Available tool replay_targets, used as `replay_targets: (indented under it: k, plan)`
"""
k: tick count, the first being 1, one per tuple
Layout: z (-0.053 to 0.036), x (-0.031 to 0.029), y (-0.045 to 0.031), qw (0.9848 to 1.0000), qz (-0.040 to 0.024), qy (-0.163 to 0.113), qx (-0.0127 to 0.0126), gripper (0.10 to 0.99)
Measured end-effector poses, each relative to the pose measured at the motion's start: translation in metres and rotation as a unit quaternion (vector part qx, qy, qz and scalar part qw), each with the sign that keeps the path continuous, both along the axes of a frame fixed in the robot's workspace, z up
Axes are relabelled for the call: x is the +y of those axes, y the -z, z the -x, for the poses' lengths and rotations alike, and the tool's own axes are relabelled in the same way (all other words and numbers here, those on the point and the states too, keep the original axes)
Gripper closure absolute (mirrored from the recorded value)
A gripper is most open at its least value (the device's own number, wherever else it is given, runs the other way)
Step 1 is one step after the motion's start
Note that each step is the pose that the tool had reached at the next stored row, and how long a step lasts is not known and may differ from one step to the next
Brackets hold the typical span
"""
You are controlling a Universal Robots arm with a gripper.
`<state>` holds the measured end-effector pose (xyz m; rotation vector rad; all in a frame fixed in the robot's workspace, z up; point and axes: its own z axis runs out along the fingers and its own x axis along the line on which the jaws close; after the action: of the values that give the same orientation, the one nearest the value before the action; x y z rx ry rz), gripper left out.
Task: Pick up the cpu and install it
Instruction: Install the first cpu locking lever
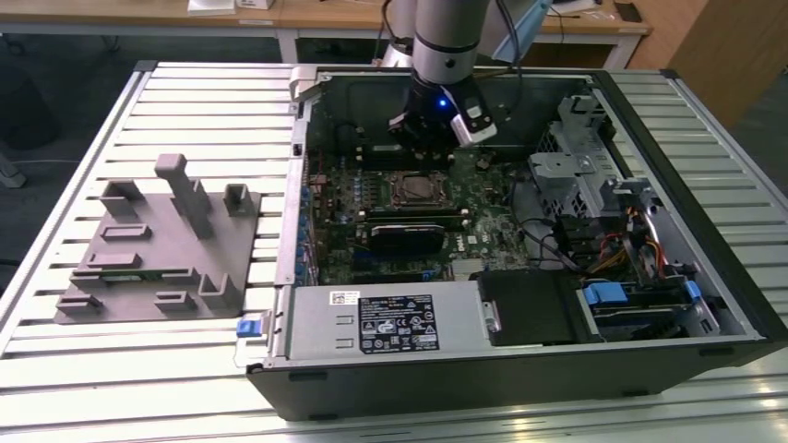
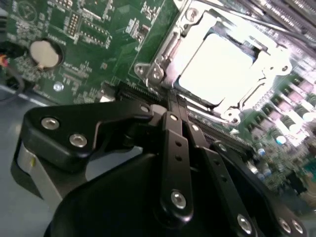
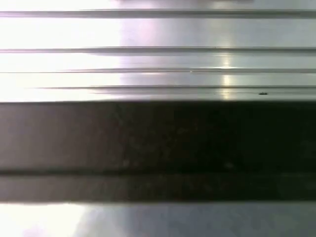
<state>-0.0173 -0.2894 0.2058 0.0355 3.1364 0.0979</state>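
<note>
Exterior view, items listed from its left to its right, each placed against the computer case [image 1: 518, 240].

1. Desk [image 1: 74, 369]: pale ribbed metal slats; carried everything below.
2. Grey plastic block [image 1: 161, 245]: stood on the desk just beside the case, toward the exterior view's left; several upright posts rose from its flat base.
3. Computer case: black, lay on its side with the panel off, interior exposed.
4. Power supply [image 1: 382, 318]: silver box with a label, in the near corner of the case.
5. Motherboard [image 1: 394, 221]: green, on the floor of the case.
6. Socket frame [image 1: 416, 190]: dark square with a metal rim, on the motherboard near the middle of the case.
7. Cpu [image 2: 217, 66]: pale silvery square; in the second wrist view it lay flat inside the socket frame [image 2: 217, 59], with the metal rim around it.
8. Arm [image 1: 444, 37]: came down into the case at its far side.
9. Hand [image 1: 434, 129]: hovered just beyond the socket frame, inside the case. In the second wrist view the hand [image 2: 170, 109] had its black fingers [image 2: 173, 143] brought together with nothing between them, beside the socket frame and apart from the cpu.
10. Drive cage [image 1: 579, 157]: grey metal, at the side of the case toward the exterior view's right, with cables and blue clips nearby.
</note>
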Motion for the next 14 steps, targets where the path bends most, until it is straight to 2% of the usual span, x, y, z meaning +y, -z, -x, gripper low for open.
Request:
replay_targets:
  k: [14]
  plan:
    - [-0.0014, -0.0025, -0.0017, 1.0, -0.0001, 0.0, 0.0, 0.98]
